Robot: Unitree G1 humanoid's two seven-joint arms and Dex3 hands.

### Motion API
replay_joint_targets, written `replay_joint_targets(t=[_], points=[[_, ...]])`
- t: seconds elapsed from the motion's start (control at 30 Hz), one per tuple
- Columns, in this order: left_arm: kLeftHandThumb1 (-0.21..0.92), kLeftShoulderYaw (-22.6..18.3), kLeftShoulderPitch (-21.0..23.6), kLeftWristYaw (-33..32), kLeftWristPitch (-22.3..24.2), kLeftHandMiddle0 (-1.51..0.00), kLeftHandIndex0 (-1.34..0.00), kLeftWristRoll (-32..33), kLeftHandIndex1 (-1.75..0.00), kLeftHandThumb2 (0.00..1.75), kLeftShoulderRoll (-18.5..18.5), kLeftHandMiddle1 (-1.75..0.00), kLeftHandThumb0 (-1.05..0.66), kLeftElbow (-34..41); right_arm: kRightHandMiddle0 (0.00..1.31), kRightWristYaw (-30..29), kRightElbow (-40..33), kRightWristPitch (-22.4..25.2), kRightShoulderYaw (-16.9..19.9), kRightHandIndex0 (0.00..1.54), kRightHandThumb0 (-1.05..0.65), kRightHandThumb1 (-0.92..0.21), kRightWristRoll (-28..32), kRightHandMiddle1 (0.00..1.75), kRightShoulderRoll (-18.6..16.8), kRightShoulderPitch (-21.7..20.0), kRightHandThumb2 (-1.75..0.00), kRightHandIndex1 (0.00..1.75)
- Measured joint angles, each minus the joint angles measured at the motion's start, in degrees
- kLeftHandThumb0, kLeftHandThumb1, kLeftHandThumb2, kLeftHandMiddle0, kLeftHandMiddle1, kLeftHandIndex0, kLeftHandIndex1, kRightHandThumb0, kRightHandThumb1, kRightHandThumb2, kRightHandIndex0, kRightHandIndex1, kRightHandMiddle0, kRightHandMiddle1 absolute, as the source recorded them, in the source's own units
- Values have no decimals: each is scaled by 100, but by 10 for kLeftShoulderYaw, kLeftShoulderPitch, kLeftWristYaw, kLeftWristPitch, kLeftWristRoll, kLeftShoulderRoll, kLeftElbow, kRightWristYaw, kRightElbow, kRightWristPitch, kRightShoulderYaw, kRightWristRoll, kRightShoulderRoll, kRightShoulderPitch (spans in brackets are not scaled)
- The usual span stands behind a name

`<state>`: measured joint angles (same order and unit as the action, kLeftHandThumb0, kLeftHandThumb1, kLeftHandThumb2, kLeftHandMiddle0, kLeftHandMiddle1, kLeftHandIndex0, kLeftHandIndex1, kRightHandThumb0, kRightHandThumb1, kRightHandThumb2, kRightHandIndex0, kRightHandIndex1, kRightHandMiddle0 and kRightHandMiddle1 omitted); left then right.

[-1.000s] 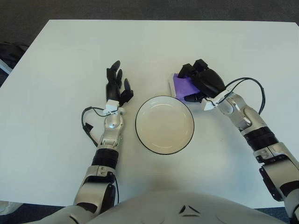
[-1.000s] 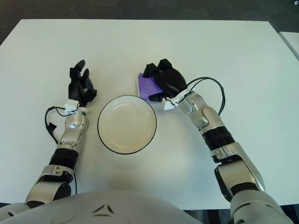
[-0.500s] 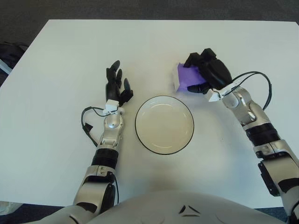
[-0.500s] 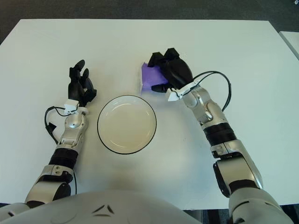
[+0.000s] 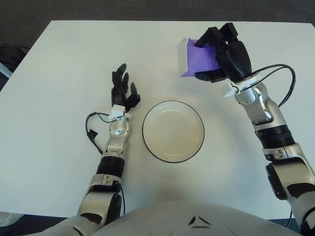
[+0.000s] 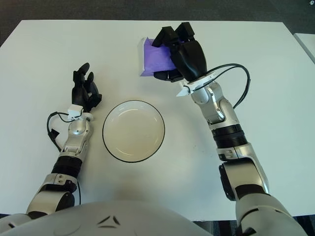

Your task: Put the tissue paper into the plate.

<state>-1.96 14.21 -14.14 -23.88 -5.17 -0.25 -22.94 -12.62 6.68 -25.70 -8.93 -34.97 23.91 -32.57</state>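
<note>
My right hand [image 5: 219, 56] is shut on a purple tissue pack [image 5: 196, 59] with a white edge, held up above the table beyond and to the right of the plate. The pack's right part is hidden under the black fingers [image 6: 173, 37]. A white plate [image 5: 173, 131] with a dark rim sits empty at the table's middle, in front of me. My left hand [image 5: 122, 91] shows just left of the plate, fingers spread and holding nothing.
The white table [image 5: 64, 64] spans the whole view, with dark floor beyond its far edge. A black cable [image 5: 283, 83] loops from my right wrist. A dark object [image 5: 10, 56] shows off the table's left edge.
My right hand has lifted the tissue pack off the table beside the plate's upper right rim and carried it up and farther away. The left hand has not moved.
</note>
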Motion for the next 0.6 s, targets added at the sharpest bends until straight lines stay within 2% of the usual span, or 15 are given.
replay_joint_targets(t=[0.1, 0.33, 0.6], points=[[92, 0, 0, 0, 0, -40, 0, 0, -77, 79, 0, 0, -70, 0, 52, 7, -15, 2, 5, 124, -43, -43, 16, 175, -6, 1, -117, 175], [92, 1, 0, 0, 0, -40, 0, 0, -77, 79, 0, 0, -72, 0, 53, 67, -117, 39, 6, 120, -44, -42, 75, 175, -38, 36, -118, 175], [92, 1, 0, 0, 0, -40, 0, 0, -77, 79, -2, -1, -71, 1, 53, 121, -163, 64, 2, 116, -44, -41, 103, 175, -59, 63, -120, 175]])
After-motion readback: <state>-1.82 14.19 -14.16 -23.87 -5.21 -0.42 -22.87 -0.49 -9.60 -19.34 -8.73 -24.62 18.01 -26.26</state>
